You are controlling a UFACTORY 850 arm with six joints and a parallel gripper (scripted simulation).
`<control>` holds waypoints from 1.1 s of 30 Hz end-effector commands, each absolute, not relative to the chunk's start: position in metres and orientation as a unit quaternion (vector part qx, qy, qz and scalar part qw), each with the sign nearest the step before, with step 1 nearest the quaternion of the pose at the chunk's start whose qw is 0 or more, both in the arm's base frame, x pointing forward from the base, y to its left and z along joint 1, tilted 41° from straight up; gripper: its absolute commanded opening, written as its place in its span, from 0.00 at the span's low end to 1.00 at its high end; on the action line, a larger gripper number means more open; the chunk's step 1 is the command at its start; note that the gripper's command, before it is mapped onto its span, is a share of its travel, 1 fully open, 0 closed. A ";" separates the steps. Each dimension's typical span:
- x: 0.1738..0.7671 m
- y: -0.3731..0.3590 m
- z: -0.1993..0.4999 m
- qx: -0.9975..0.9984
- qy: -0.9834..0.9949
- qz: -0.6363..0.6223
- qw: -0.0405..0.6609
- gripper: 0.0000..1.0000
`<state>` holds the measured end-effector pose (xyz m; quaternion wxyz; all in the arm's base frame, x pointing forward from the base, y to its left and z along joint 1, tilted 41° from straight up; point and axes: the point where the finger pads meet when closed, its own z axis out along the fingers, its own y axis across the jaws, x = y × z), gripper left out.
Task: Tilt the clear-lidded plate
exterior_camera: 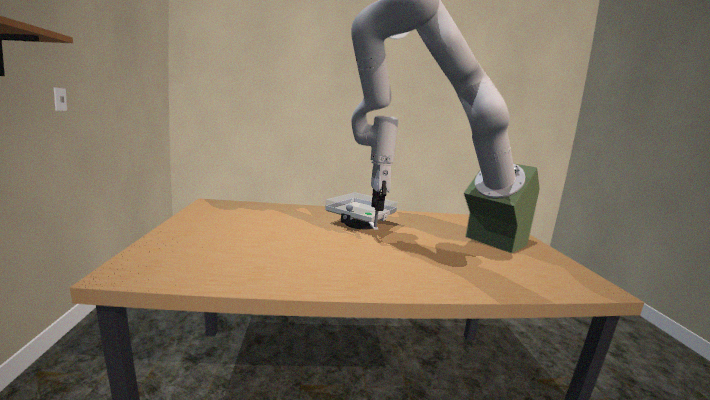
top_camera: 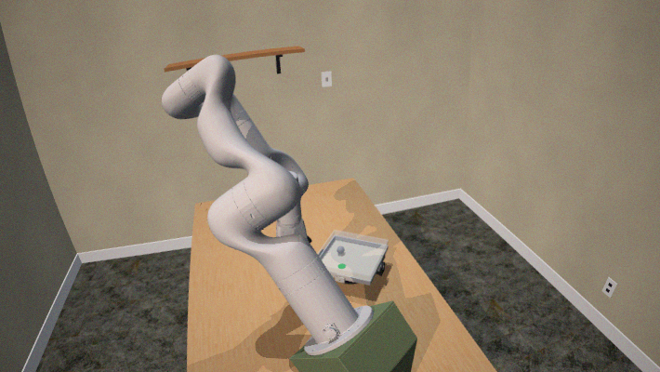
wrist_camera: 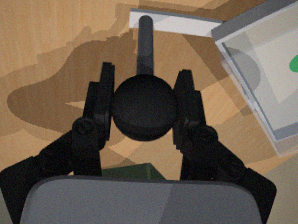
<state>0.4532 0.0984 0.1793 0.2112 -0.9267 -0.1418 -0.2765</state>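
Wrist view is showing you the pincer (wrist_camera: pixel 144 106) clamping partway closed on the dark ball knob (wrist_camera: pixel 144 107) of the plate's handle. The clear-lidded plate (top_camera: pixel 367 272) is sitting on the wooden surface (top_camera: pixel 223 298) just beside the arm's green base (top_camera: pixel 372 344), tilting visibly in the exterior view. You are mid-tilt — the steel ball (top_camera: pixel 340 250) is rolling away from the far wall, just short of the green spot (top_camera: pixel 342 266). Next you are likely needing a gentle lean toward the spot, then levelling.
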 end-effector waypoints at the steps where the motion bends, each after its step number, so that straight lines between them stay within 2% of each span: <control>1: 0.455 0.098 0.181 -0.926 -0.142 -0.279 0.211 0.00; 33: 0.453 0.098 0.180 -0.926 -0.142 -0.279 0.211 0.00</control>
